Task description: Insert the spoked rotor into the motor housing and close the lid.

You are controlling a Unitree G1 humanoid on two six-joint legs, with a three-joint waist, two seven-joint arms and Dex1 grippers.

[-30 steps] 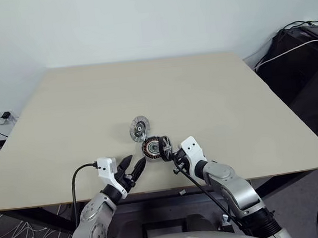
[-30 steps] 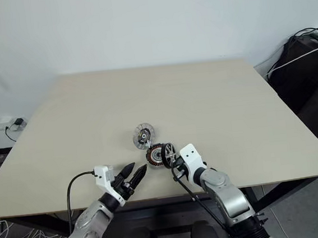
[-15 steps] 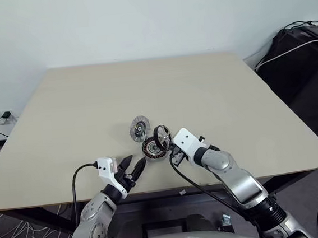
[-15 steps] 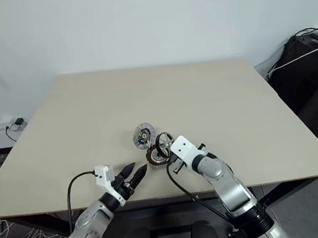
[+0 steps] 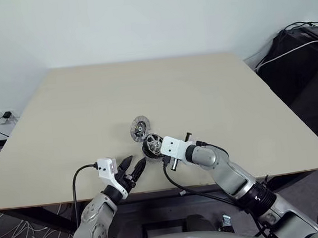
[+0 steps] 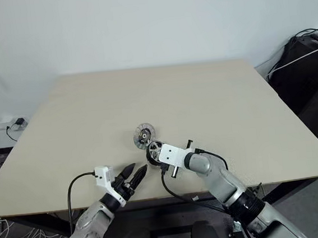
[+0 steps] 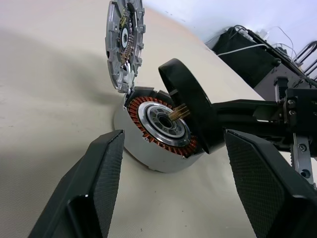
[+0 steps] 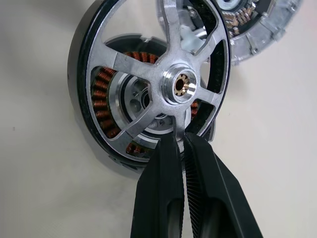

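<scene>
1. The right claw [image 8: 184, 148] is pinched shut on a spoke of the rotor [image 8: 163, 84], holding it on edge and tilted just above the motor housing [image 7: 161, 131]. The housing sits on the counter [image 5: 212, 91], near its front edge. The left claw [image 5: 132, 167] hangs spread and empty, just in front of the housing.

2. Risk, as I judge it: the rotor is tilted against the housing, so its brass-coloured shaft could meet the silver hub at an angle and jam or scrape the copper windings. Levelling the wheel first would avoid that.

3. Risk: the grip is a thin pinch on one spoke. If the rotor pivots between the fingers while being laid flat, it may drop off-centre or slip out.

4. Risk: the lid [image 5: 139, 127] leans on edge against the far side of the housing. A push on the housing could topple it or shove it away.

5. Risk: nothing braces the housing, so a sideways push from the rotor may slide it across the counter.

6. The left wrist view shows the shaft tip close over the hub bore and the lid leaning against the housing. The head views show the parts only as a small cluster.

7. The right wrist view shows the fingers gripping a spoke near the rim, with windings visible through the gaps.
</scene>
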